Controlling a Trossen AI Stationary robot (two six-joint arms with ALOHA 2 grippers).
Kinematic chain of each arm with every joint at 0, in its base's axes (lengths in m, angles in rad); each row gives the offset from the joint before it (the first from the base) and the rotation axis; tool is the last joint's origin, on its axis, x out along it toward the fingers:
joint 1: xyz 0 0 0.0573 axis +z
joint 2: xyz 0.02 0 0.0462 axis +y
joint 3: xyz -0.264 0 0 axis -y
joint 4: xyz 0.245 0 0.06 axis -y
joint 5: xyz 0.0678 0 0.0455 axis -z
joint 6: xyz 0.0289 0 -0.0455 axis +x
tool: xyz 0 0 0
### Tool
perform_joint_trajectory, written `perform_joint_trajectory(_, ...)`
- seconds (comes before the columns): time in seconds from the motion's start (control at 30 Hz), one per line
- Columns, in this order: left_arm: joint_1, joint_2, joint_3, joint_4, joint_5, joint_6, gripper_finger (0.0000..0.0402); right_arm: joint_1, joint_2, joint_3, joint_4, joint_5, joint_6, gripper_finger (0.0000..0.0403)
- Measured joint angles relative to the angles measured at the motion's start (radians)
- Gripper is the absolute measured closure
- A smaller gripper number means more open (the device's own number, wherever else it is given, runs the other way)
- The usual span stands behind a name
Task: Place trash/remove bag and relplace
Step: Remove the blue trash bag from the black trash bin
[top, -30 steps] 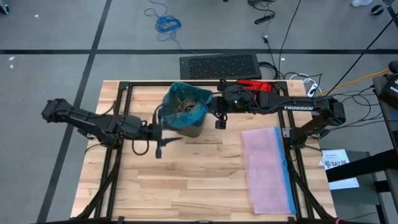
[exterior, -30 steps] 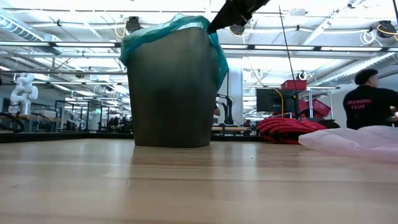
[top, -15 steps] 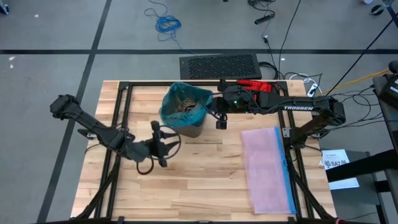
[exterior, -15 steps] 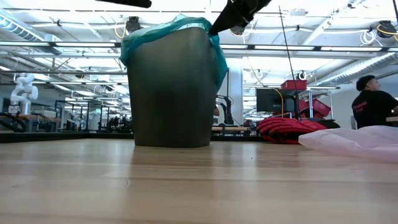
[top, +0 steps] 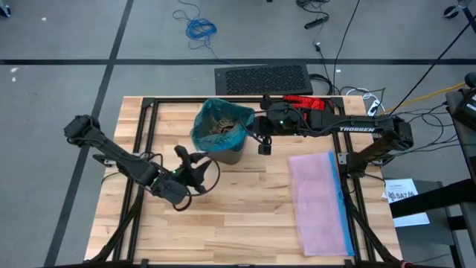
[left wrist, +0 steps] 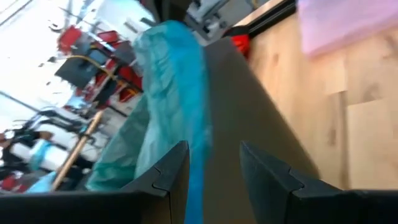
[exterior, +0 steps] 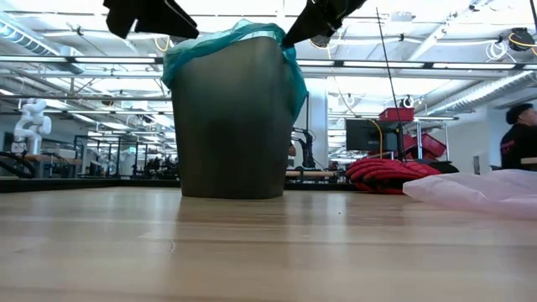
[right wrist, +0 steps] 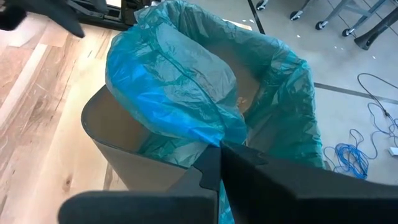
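A grey bin (top: 227, 152) stands on the table's far middle, lined with the teal bag (top: 222, 132). Brown trash wads (top: 220, 123) lie inside it. In the right wrist view the bag's rim (right wrist: 186, 124) sits off the bin's edge, and bare inner wall (right wrist: 118, 127) shows. My right gripper (top: 253, 135) is shut at the bin's right rim. My left gripper (top: 199, 161) is open just off the bin's near-left side and touches nothing. Its fingers (left wrist: 171, 171) point at the bin's wall (left wrist: 249, 106) and the bag's overhang (left wrist: 174, 93). My right gripper has its shut fingertips (right wrist: 219, 155) on the bag's folded-over rim (right wrist: 208, 138) at the bin's right side. It comes slanting down from the table's right. The fingers cover the spot, so one layer or several cannot be told. The bag stays in the bin.
A pale pink bag (top: 318, 197) lies flat on the table's right half. A red-and-black glove (top: 301, 102) lies at the far edge behind the right arm. Bare wood lies near the front edge. A person (exterior: 520, 138) stands in the room beyond.
My left gripper has come down, rolling its wrist, and now points at the bin's near-left side. It has dropped into the top of the low view. The right gripper, bin and bag have kept still.
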Motion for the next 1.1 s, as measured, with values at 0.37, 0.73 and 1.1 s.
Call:
perform_joint_trajectory(0.37, 0.080, 0.055, 0.000, -0.006, -0.031, -0.009, 0.0262, 0.000, 0.000, 0.000, -0.001, 0.000, -0.003, 0.0403)
perform_joint_trajectory(0.73, 0.110, 0.057, 0.011, -0.035, -0.180, -0.040, 0.0330, 0.000, 0.000, 0.000, -0.020, 0.000, -0.003, 0.0403)
perform_joint_trajectory(1.1, 0.093, 0.056, 0.158, -0.034, -0.179, 0.194, 0.0399, 0.000, 0.000, 0.000, -0.048, 0.000, -0.011, 0.0403)
